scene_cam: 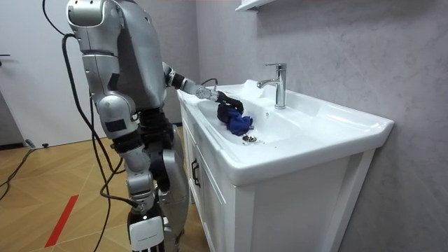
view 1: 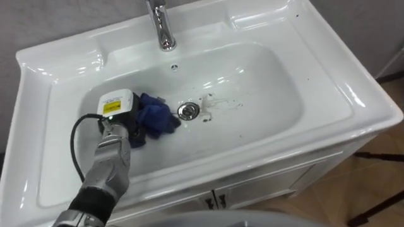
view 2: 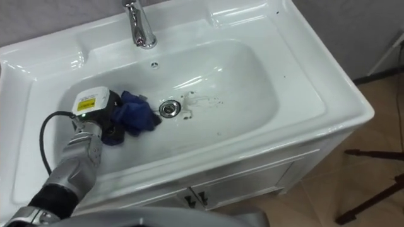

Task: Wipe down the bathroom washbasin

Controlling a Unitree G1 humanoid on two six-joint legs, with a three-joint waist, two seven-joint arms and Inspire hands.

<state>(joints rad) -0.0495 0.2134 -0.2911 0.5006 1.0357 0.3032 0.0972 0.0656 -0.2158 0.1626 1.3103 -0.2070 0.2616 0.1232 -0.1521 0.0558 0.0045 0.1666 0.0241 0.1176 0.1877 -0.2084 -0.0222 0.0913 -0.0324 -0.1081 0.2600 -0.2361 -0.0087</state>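
The white basin is set in a white vanity, and I stand in front of it. A bunched blue cloth lies on the basin floor just left of the metal drain. My left hand reaches into the basin from the lower left with its fingers curled on the cloth's left side. In the room view the left hand holds the cloth over the bowl. Dark specks and smears mark the floor right of the drain. My right hand hangs at my side.
A chrome faucet rises at the back rim, with an overflow hole below it. White cabinet doors close the vanity under the front rim. Dark stand legs rest on the wooden floor to the right. A grey wall runs behind.
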